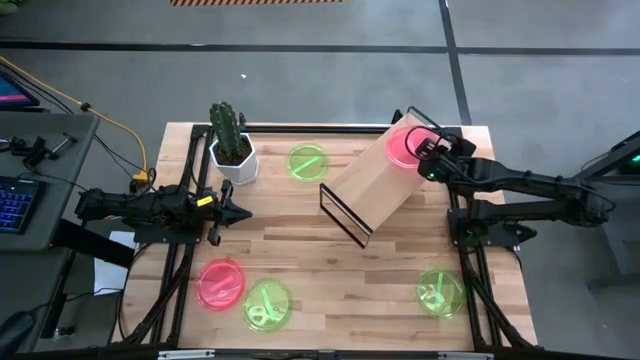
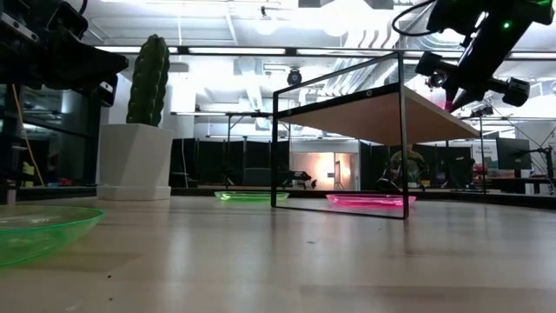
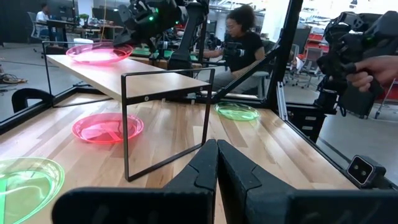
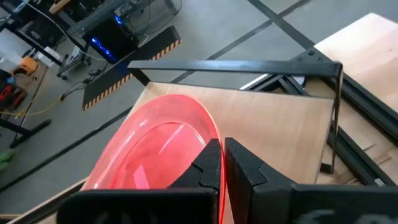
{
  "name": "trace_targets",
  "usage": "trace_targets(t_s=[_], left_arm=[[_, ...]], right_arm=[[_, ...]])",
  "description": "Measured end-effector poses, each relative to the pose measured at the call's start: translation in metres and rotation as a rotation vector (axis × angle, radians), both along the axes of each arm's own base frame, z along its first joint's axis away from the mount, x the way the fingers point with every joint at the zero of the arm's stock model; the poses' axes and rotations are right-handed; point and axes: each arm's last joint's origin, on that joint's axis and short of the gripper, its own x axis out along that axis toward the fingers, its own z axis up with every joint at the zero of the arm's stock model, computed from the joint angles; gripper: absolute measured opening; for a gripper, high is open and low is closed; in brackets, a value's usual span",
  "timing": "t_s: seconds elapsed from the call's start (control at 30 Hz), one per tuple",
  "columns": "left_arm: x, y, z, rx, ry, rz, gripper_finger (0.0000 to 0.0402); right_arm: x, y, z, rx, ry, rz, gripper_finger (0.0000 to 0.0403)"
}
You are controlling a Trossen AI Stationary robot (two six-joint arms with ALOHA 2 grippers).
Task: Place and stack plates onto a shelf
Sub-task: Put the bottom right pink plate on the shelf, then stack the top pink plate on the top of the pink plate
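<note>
**First pink plate going onto the shelf**

While the left gripper (image 1: 243,213) waits clenched and empty at the table's left, four plates lie on the tabletop. At the far right, the right gripper (image 4: 221,163) pinches a red-pink plate (image 1: 404,143) on the shelf (image 1: 372,182). Judged next: let go, withdraw, fetch another.
</note>
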Motion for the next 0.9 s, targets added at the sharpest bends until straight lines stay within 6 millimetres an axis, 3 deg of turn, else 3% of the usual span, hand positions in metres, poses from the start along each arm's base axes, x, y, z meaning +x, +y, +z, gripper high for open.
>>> trace_targets(t_s=[0.17,0.43,0.53,0.6,0.73,0.9], left_arm=[[0.000,0.000,0.000,0.000,0.000,0.000,0.0001],[0.000,0.000,0.000,0.000,0.000,0.000,0.0001],[0.000,0.000,0.000,0.000,-0.001,0.000,0.0001],[0.000,0.000,0.000,0.000,0.000,0.000,0.0001],[0.000,0.000,0.000,0.000,0.000,0.000,0.0001],[0.000,0.000,0.000,0.000,0.000,0.000,0.0001]], right_arm=[[0.001,0.000,0.006,-0.015,0.025,0.025,0.0025],[-0.001,-0.001,0.008,-0.012,0.043,0.019,0.0133],[-0.003,0.001,0.018,-0.027,0.006,0.048,0.0162],[-0.003,0.005,0.034,-0.040,0.052,0.168,0.0175],[-0.006,0.020,0.066,-0.041,0.206,0.615,0.0187],[-0.016,0.047,0.087,0.042,0.104,1.057,0.0184]])
